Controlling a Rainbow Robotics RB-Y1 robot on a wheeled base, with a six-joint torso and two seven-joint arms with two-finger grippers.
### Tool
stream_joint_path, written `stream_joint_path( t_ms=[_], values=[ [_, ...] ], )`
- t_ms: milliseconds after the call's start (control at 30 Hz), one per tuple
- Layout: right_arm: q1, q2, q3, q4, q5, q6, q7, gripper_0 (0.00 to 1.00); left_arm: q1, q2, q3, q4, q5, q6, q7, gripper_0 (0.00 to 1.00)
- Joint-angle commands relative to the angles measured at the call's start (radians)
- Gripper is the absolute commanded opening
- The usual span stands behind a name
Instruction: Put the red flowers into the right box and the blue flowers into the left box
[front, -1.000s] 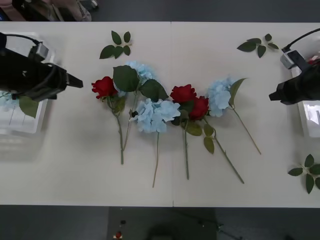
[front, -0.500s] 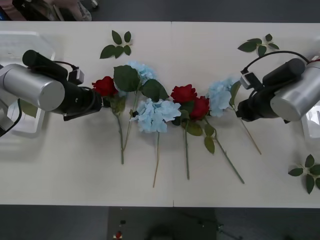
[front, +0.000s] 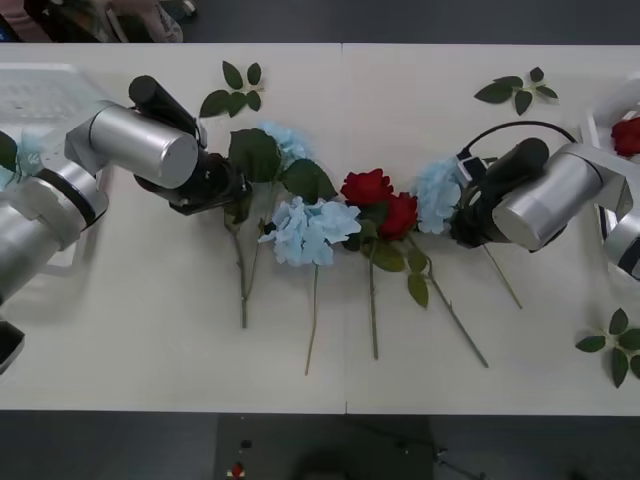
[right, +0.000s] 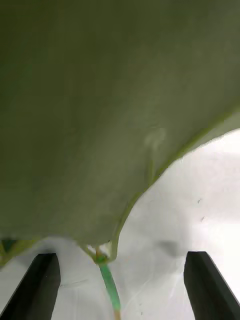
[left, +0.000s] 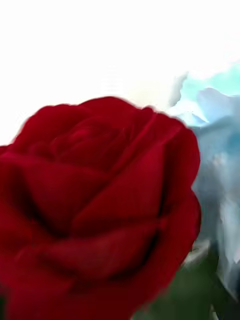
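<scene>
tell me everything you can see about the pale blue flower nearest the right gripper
The pale blue fabric-looking flower cluster lies flat on the white table, fluffy head beside a red rose, with a large green leaf at its side. Its thin stem runs toward the table's near edge. The right gripper is open, its fingers either side of the stem.

Left arm (front: 130, 150): I see a fat brushed-silver cylinder that narrows into a glossy black wrist section, with another silver segment and a black ring behind it.
Left cable: a thin black lead runs along the black housing on top of my left arm.
Right arm (front: 540, 200): same build, a silver barrel ending in a black wrist.
Right cable (front: 510, 130): a black wire arcs in a loop over the wrist to a small grey-white connector block.
Right tool fingers (right: 42, 285): two flat matte-black prongs, square-tipped, no markings I can make out.
</scene>
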Motion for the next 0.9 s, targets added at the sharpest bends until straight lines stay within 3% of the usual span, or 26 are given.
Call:
stream_joint_path(
  t_ms=[33,67,200,267,300,567,733,900],
  values=[
    [-0.064,0.027,0.025,0.079,0.011,-0.052,0.003,0.67,-0.055,-0.025,-0.095,0.095,-0.028,-0.104,0.014,0.75],
    [-0.07,0.032,0.034,0.093,0.011,-0.061,0.005,0.62,-0.06,-0.026,-0.109,0.106,-0.034,-0.116,0.014,0.67],
    [-0.102,0.061,0.084,0.185,0.009,-0.115,0.005,0.0,-0.064,-0.046,-0.165,0.132,-0.148,-0.135,0.017,0.25],
    [-0.107,0.07,0.084,0.214,0.009,-0.126,0.009,0.0,-0.064,-0.049,-0.175,0.132,-0.163,-0.133,0.017,0.06],
    [-0.108,0.073,0.084,0.22,0.003,-0.129,0.011,0.0,-0.064,-0.049,-0.175,0.132,-0.165,-0.133,0.017,0.01],
    [-0.139,-0.005,0.055,0.177,-0.149,-0.136,0.094,0.0,-0.072,-0.031,-0.173,0.106,-0.206,-0.11,0.013,0.0],
    [-0.139,-0.128,-0.047,0.106,-0.336,-0.123,0.247,0.0,-0.097,0.066,-0.168,-0.075,-0.201,0.058,0.01,0.0],
    [-0.136,-0.224,-0.196,0.036,-0.564,-0.021,0.514,0.0,-0.098,0.244,-0.15,-0.339,-0.108,0.177,-0.004,0.0]
  ],
)
